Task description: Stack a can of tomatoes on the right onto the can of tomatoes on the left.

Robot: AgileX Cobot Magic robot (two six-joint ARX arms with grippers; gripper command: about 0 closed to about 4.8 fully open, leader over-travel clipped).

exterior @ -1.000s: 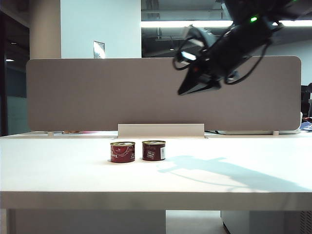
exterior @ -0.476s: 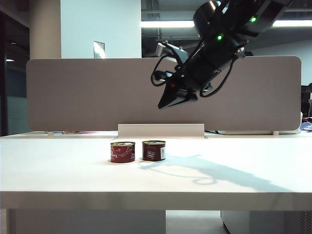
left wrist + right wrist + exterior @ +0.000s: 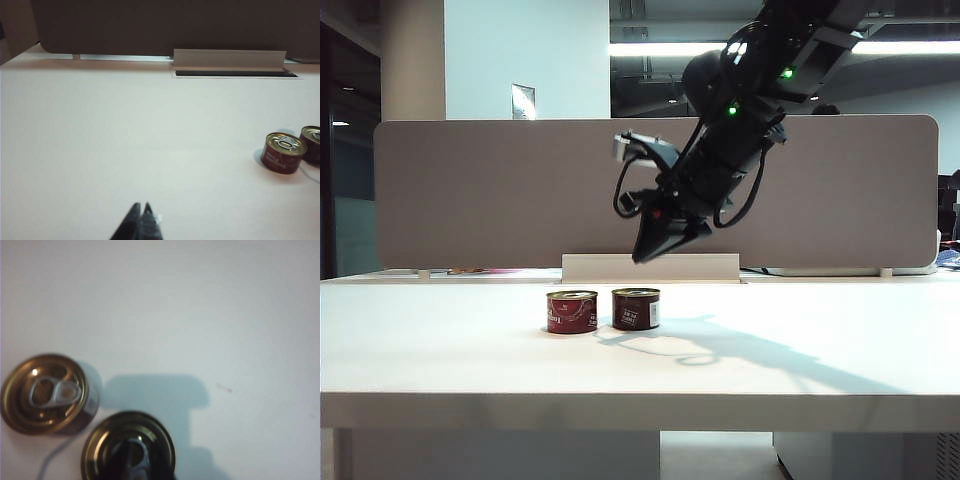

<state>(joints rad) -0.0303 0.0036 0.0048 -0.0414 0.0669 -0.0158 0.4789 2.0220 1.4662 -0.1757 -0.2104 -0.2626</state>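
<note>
Standing side by side on the white desk (image 3: 470, 350) are two short red tomato cans, the left can (image 3: 571, 311) and the right can (image 3: 635, 308), close together with a narrow gap between them. Both sit upright, axes vertical, gold pull-tab lids facing up; the right one shows a white label patch toward the camera. The right pincer (image 3: 642, 255), black and angled steeply downward, hangs in the air above the right can, clear of it, with cables looping off the arm and green lights glowing higher up. Its tips look nearly together in the exterior view, but whether a small gap separates them cannot be told; nothing is held. In the right wrist view, both lids appear from above, the left can (image 3: 46, 393) in light and the right can (image 3: 128, 447) in shadow. The left pincer (image 3: 141, 214) rests low over bare desk well apart from the cans, its two dark tips pressed together and empty. A grey partition (image 3: 470, 190) runs behind the desk, with a pale cable tray (image 3: 650, 267) at its foot. Beyond it are a light wall and ceiling strip lamps.
</note>
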